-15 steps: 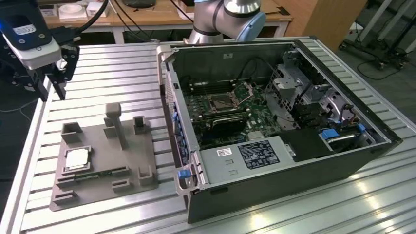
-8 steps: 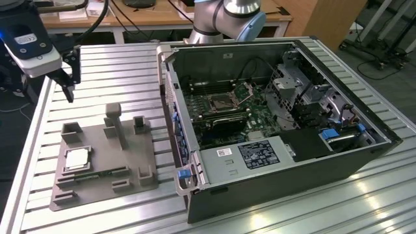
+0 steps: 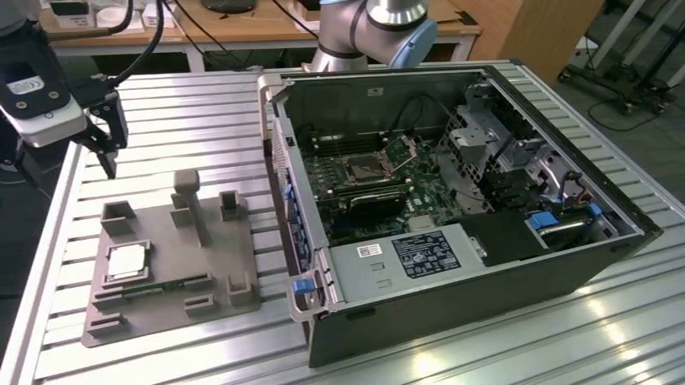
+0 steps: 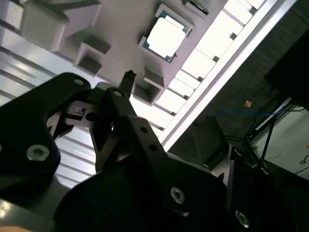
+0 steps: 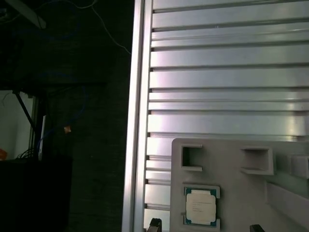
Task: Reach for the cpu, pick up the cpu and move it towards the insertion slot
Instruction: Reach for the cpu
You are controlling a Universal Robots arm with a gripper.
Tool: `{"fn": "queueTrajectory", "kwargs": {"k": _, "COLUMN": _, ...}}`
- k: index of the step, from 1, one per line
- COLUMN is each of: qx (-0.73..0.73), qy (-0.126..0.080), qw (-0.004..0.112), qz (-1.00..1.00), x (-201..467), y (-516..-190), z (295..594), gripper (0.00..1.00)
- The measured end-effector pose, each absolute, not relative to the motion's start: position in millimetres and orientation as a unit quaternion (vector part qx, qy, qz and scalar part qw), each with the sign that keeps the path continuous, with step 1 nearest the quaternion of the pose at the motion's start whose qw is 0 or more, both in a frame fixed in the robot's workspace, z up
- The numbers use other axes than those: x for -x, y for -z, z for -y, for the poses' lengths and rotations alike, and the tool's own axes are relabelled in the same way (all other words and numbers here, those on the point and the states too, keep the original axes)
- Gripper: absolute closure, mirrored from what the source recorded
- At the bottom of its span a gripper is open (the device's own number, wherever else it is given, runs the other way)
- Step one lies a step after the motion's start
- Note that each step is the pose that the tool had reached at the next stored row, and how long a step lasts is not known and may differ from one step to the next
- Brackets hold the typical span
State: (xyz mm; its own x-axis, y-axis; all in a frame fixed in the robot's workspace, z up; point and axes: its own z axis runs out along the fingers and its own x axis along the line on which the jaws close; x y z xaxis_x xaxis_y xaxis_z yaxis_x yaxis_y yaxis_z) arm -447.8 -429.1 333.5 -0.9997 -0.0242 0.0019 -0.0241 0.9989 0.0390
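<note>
Gripper [image 3: 99, 154]: fingers spread apart, holding nothing, above the slatted table [image 3: 192, 112] beyond the grey fixture [image 3: 208, 269]
Cpu [image 3: 127, 261]: flat in a fixture recess, apart from the gripper
Insertion slot [image 3: 364, 167]: on the motherboard inside the open case [image 3: 471, 289]

Silver-and-blue arm [image 3: 377, 24], black screw-studded tool [image 3: 102, 154]

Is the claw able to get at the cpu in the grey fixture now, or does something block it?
Probably yes. The claw hangs open above the table near the grey fixture, and the cpu lies uncovered in its recess, with nothing between them.
</note>
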Motion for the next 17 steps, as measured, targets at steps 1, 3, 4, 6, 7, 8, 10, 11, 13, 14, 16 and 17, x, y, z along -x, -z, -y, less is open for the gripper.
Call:
{"fn": "queueTrajectory", "kwargs": {"k": 1, "qx": -0.011, "qy": 0.02, "qw": 0.001, "qz": 1.0, "x": 448, "y": -332, "z": 430, "gripper": 0.24}}
{"fn": "queueTrajectory", "kwargs": {"k": 3, "qx": -0.01, "qy": 0.02, "qw": 0.001, "qz": 1.0, "x": 449, "y": -328, "z": 432, "gripper": 0.24}}
{"fn": "queueTrajectory", "kwargs": {"k": 4, "qx": -0.009, "qy": 0.019, "qw": 0.001, "qz": 1.0, "x": 449, "y": -326, "z": 434, "gripper": 0.24}}
{"fn": "queueTrajectory", "kwargs": {"k": 6, "qx": -0.009, "qy": 0.02, "qw": 0.001, "qz": 1.0, "x": 450, "y": -323, "z": 436, "gripper": 0.24}}
{"fn": "queueTrajectory", "kwargs": {"k": 7, "qx": -0.009, "qy": 0.02, "qw": 0.001, "qz": 1.0, "x": 450, "y": -321, "z": 437, "gripper": 0.24}}
{"fn": "queueTrajectory", "kwargs": {"k": 8, "qx": -0.009, "qy": 0.019, "qw": 0.001, "qz": 1.0, "x": 450, "y": -319, "z": 437, "gripper": 0.24}}
{"fn": "queueTrajectory", "kwargs": {"k": 10, "qx": -0.009, "qy": 0.02, "qw": 0.001, "qz": 1.0, "x": 450, "y": -315, "z": 437, "gripper": 0.24}}
{"fn": "queueTrajectory", "kwargs": {"k": 11, "qx": -0.009, "qy": 0.02, "qw": 0.001, "qz": 1.0, "x": 451, "y": -314, "z": 437, "gripper": 0.24}}
{"fn": "queueTrajectory", "kwargs": {"k": 13, "qx": -0.009, "qy": 0.02, "qw": 0.001, "qz": 1.0, "x": 452, "y": -310, "z": 437, "gripper": 0.24}}
{"fn": "queueTrajectory", "kwargs": {"k": 14, "qx": -0.009, "qy": 0.021, "qw": 0.001, "qz": 1.0, "x": 453, "y": -308, "z": 437, "gripper": 0.24}}
{"fn": "queueTrajectory", "kwargs": {"k": 16, "qx": -0.012, "qy": 0.022, "qw": 0.001, "qz": 1.0, "x": 455, "y": -305, "z": 438, "gripper": 0.24}}
{"fn": "queueTrajectory", "kwargs": {"k": 17, "qx": -0.013, "qy": 0.022, "qw": 0.001, "qz": 1.0, "x": 456, "y": -303, "z": 438, "gripper": 0.24}}
